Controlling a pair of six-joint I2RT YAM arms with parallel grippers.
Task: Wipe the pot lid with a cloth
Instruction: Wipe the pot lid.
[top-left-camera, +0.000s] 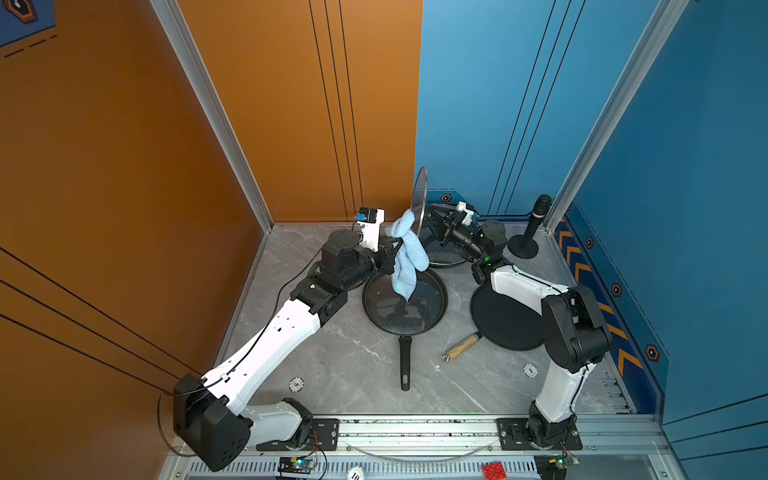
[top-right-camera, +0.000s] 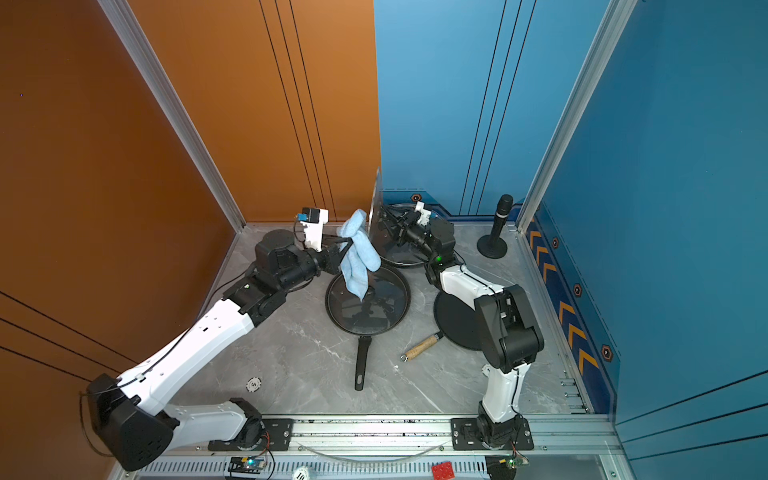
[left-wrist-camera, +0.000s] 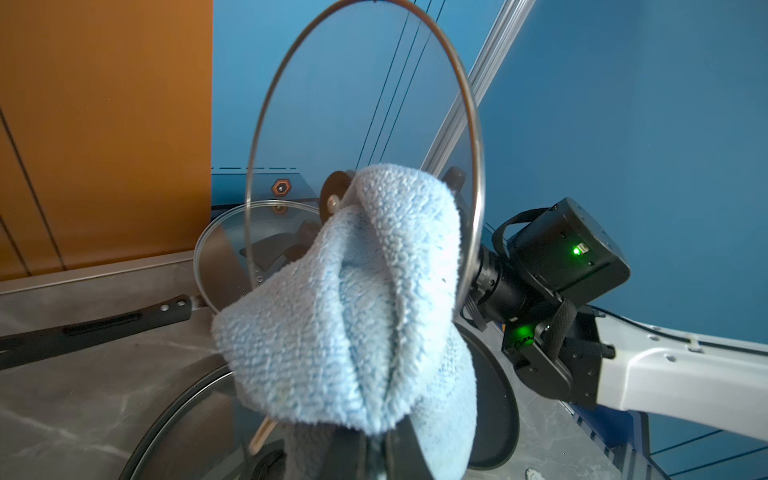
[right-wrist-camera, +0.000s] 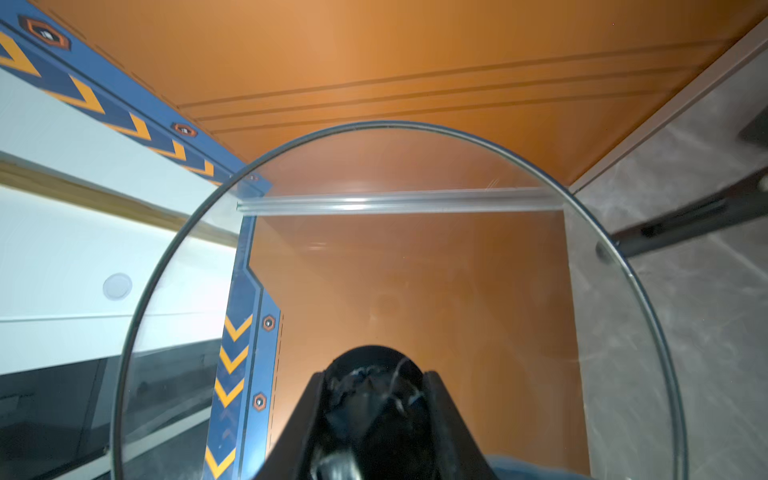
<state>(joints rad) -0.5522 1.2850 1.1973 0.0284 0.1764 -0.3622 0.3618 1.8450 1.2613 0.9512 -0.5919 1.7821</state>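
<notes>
Rail (top-left-camera: 415, 428) of aluminium at the near edge carries both arm bases, and a red toy brick (top-left-camera: 494, 471) lies in front of it. Beyond it, on the grey marble-patterned tabletop (top-left-camera: 332, 361), a black frying pan (top-left-camera: 405, 361) covered by a glass lid sits in the middle, its black handle pointing toward the rail. To its right lies a flat black griddle pan (top-left-camera: 507, 324) with a wooden handle, partly under the right arm's elbow.

Above the far rim of the frying pan, the left claw (top-left-camera: 391, 248) is clamped on a soft light-blue microfibre cloth (top-left-camera: 409, 253). It is bunched at the grip and hangs in folds, clear of the tabletop. Just beyond, the right claw (top-left-camera: 433, 224) is closed on the black knob of a round, metal-rimmed glass pot lid (top-left-camera: 418, 195), held on edge in the air. The cloth's upper fold is at the lid's underside, just beside it or touching; which of the two cannot be told. In the left wrist view the cloth covers the lower part of the glass.

Farther back, another black pan (top-left-camera: 446, 262) sits below the right claw. A black microphone (top-left-camera: 536, 232) on a round base stands in the far right corner.
</notes>
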